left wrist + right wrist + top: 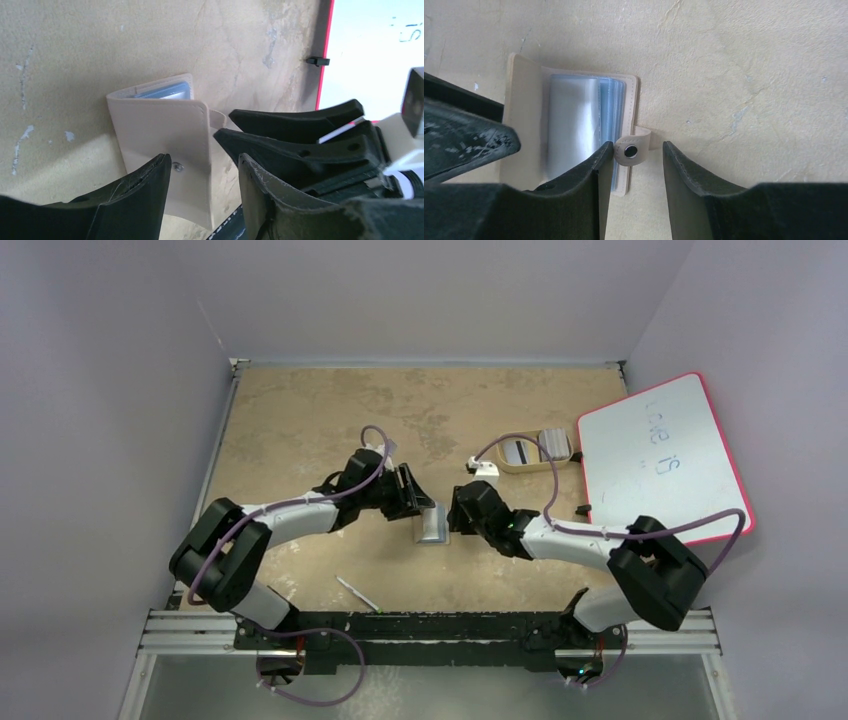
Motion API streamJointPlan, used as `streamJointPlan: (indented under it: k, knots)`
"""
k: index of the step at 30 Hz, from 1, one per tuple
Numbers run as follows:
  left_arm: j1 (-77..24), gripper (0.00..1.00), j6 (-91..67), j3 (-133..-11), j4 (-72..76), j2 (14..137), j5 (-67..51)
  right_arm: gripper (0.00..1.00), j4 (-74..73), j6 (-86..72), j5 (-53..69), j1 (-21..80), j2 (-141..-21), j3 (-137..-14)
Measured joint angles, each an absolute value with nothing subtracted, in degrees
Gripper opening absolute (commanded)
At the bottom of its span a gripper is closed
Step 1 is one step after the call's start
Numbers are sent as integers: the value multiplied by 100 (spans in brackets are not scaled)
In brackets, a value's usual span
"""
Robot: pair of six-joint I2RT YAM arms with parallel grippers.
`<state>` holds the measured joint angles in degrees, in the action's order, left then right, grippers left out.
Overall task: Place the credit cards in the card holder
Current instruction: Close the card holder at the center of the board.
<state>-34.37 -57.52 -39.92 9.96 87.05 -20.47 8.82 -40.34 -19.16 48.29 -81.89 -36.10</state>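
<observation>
**Card holder partly open mid-counter, an arm on each side**

The tan card holder (432,526) lies in the middle of the counter (300,420), partly open with its blue-grey pockets showing. The left fingers (135,200) are spread wide over the cover's free edge, by the snap stud. The right fingers (694,180) are spread too, with the snap tab (631,150) in the gap, right up against one finger. The credit cards (525,450) sit well apart in the beige oval tray (508,466), just beside the pink-edged whiteboard (665,455).
</observation>
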Motion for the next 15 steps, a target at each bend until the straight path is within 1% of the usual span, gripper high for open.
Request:
streamJointPlan:
  k: [2,7,11,15]
  knots:
    - [-3441,50,-5710,-4045,930,8768,-1988,42,882,-4034,-1962,4825,-8088,-3575]
    - [-3457,42,-5607,-4217,794,9004,-1922,41,882,-4032,-2010,4775,-7957,-3507]
    - [-3465,40,-5502,-4401,705,9207,-1879,41,888,-4034,-2005,4744,-7843,-3402]
    - [-3507,42,-5428,-4488,648,9303,-1833,41,891,-4036,-1994,4718,-7830,-3361]
